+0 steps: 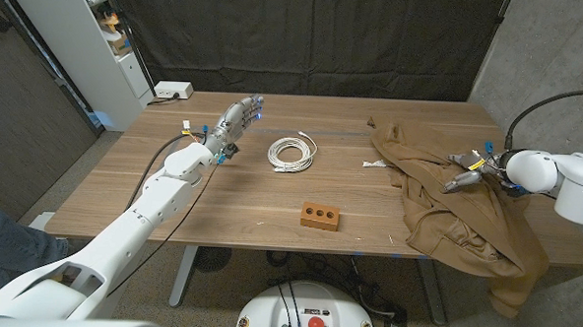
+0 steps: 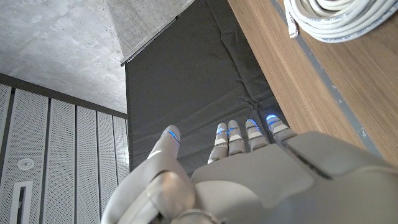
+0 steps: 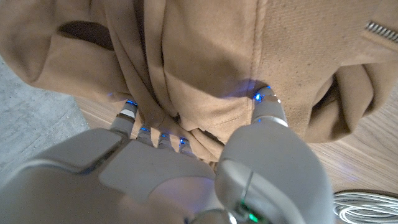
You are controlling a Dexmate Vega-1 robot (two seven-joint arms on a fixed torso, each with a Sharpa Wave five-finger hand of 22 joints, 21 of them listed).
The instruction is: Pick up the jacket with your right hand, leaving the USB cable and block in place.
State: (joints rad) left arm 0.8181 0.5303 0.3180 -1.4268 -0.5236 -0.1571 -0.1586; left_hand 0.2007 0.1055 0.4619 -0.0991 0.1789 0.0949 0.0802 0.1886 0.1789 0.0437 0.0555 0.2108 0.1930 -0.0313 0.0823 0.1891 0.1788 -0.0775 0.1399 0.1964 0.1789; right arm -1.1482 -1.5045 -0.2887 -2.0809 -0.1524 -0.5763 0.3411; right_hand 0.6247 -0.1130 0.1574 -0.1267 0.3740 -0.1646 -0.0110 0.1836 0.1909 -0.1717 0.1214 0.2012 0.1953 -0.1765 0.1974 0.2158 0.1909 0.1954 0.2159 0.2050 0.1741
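Observation:
A brown jacket lies crumpled on the right side of the wooden table, one part hanging over the front edge. My right hand is on its upper folds. In the right wrist view the fingers dig into the cloth and the thumb presses from the other side, starting to close on a fold of the jacket. The coiled white USB cable lies mid-table, and the brown block with three holes sits nearer the front. My left hand is held above the table left of the cable, fingers straight and holding nothing.
A white box with a cable sits at the back left corner. A small white scrap lies just left of the jacket. A dark curtain hangs behind the table, with white shelving at the far left.

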